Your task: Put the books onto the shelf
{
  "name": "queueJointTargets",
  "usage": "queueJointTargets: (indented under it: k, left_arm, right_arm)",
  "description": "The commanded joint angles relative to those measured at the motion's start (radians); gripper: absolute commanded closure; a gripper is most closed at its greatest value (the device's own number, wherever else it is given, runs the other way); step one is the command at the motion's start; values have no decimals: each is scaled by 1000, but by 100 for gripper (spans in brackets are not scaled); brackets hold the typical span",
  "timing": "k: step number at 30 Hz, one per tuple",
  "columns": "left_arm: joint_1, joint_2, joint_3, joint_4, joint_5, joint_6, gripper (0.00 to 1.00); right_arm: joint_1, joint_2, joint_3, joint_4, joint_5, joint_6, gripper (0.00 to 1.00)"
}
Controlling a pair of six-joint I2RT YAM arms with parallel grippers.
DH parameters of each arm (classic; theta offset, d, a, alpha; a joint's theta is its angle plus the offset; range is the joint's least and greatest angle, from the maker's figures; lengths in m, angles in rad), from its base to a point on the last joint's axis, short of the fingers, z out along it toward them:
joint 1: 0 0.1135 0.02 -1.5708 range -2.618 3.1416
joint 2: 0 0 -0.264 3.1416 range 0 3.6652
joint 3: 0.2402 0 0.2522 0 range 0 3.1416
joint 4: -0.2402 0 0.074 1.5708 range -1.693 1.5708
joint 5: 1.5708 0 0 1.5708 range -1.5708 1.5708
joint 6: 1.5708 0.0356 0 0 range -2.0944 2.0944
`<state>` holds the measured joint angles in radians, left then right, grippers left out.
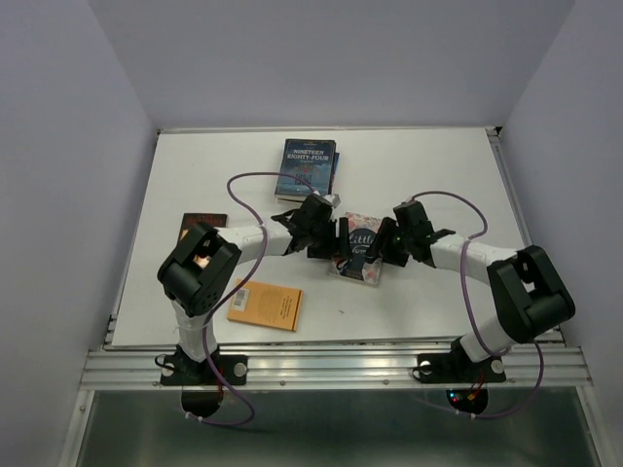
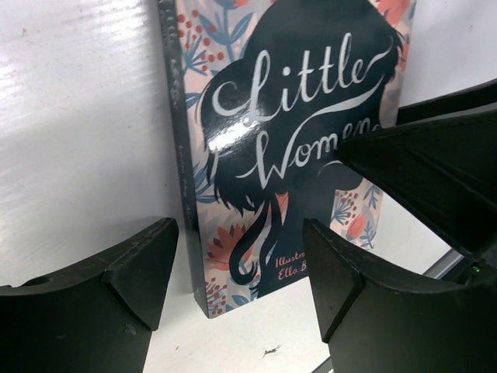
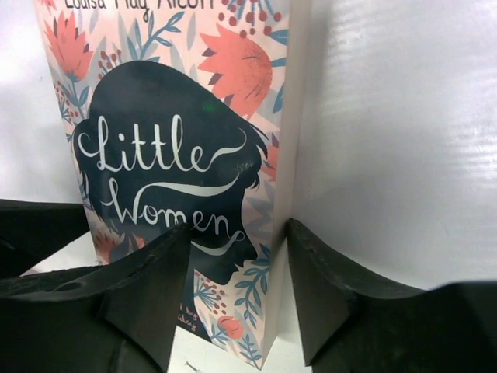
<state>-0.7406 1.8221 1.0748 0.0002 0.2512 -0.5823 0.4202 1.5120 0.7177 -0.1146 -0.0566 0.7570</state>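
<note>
A floral pink-and-teal book titled "Little Women" point(image 1: 362, 239) lies flat mid-table between both grippers. My left gripper point(image 1: 340, 247) is open at the book's spine side, and the lower spine corner point(image 2: 203, 291) lies in the gap between its fingers point(image 2: 132, 276). My right gripper point(image 1: 385, 249) stands part open at the opposite side. Its right finger point(image 3: 326, 280) touches the white page edge point(image 3: 291, 148) and its left finger point(image 3: 147, 287) is over the cover. A blue "Nineteen Eighty-Four" book point(image 1: 307, 165) lies at the back, and an orange book point(image 1: 265, 305) at the front left. The shelf is out of view.
A dark brown book point(image 1: 202, 220) shows partly behind the left arm's elbow. Another book's edge peeks out under the blue one. The white table point(image 1: 438, 175) is boxed in by pale walls on three sides, with a metal rail along the near edge point(image 1: 331, 365).
</note>
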Motion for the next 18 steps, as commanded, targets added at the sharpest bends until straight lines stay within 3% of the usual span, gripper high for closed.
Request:
queueJointTargets:
  k: [1, 5, 14, 18]
  left_arm:
    - [20, 17, 43, 44, 57, 24, 23]
    - [20, 45, 56, 89, 114, 29, 23]
    - [40, 137, 108, 159, 213, 22, 23]
    - [41, 102, 59, 363, 392, -37, 23]
  right_arm:
    - [6, 86, -3, -48, 1, -45, 44]
    - [6, 108, 5, -50, -5, -54, 51]
    - [6, 120, 3, -54, -11, -70, 54]
    - [6, 140, 2, -53, -37, -77, 56]
